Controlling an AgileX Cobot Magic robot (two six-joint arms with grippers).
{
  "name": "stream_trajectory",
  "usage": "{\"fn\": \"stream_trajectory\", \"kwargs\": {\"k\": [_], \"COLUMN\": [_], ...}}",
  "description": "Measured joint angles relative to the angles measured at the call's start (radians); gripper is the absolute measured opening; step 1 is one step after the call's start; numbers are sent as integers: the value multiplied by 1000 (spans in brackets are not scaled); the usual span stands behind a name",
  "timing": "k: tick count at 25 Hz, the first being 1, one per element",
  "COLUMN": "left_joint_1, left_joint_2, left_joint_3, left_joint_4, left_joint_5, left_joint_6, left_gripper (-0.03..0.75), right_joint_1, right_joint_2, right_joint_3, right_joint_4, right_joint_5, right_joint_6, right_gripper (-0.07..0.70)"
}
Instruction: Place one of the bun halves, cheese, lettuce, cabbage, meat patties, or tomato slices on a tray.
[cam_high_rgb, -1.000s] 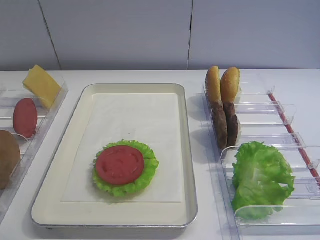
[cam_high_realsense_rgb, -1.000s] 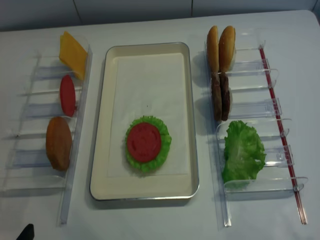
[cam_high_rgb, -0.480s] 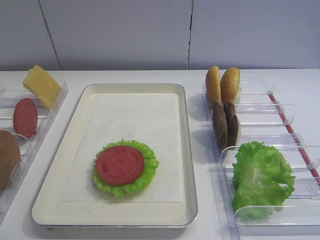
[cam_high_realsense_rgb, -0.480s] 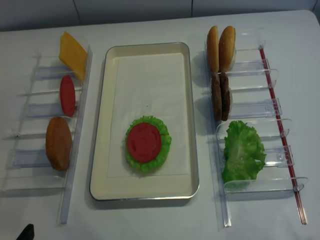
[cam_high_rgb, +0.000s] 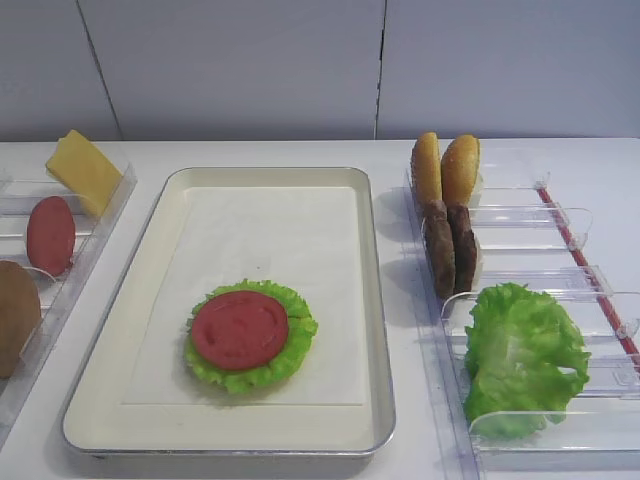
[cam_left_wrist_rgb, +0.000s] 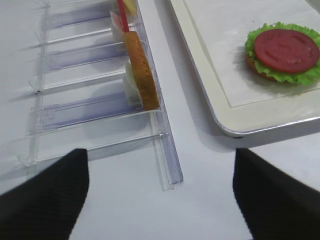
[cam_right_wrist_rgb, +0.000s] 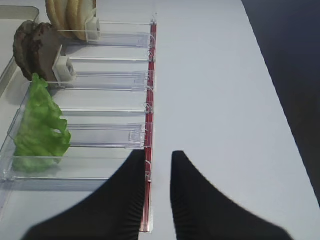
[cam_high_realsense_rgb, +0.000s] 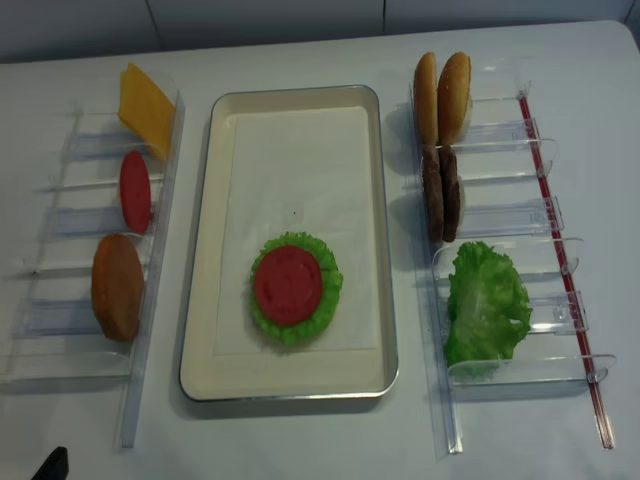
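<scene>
Both end effectors empty, over bare table (cam_right_wrist_rgb: 210, 75).
Left end effector (cam_left_wrist_rgb: 160, 200) spread wide; right end effector (cam_right_wrist_rgb: 159, 172) pinched nearly shut, seemingly touching nothing. Tomato slice (cam_high_realsense_rgb: 288, 284) on lettuce (cam_high_realsense_rgb: 262, 310) in tray (cam_high_realsense_rgb: 295, 95), near end.

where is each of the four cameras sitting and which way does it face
Exterior high: high above the front of the table, facing the back wall across the cream metal tray; no robot parts show.
Realsense: overhead, looking down on the same tray; a dark tip at the bottom left edge.
Right wrist: behind the shut right gripper, looking along the clear bins past the ruffled green lettuce.
Left wrist: behind the open left gripper, facing the left bins and the tray corner.
Shared: the flat red tomato slice on the tray shows in the exterior high and left wrist views.
</scene>
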Motion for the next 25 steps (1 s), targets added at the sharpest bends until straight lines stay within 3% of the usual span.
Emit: {"fn": "stream_trajectory", "kwargs": {"k": [18,21,25], "left_joint_1": [0,0,0], "left_joint_2": [0,0,0], "left_joint_3": [0,0,0], "left_joint_4": [0,0,0], "left_joint_5": [0,0,0], "left_joint_6": [0,0,0], "left_gripper": [552,552,552], "right_joint_1": [0,0,0], "right_joint_2": [0,0,0], "right_joint_3": [0,0,0], "right_joint_4": [0,0,0], "right_joint_5": [0,0,0], "right_joint_6": [-5,-6,-6], "right_gripper": [189,243,391]}}
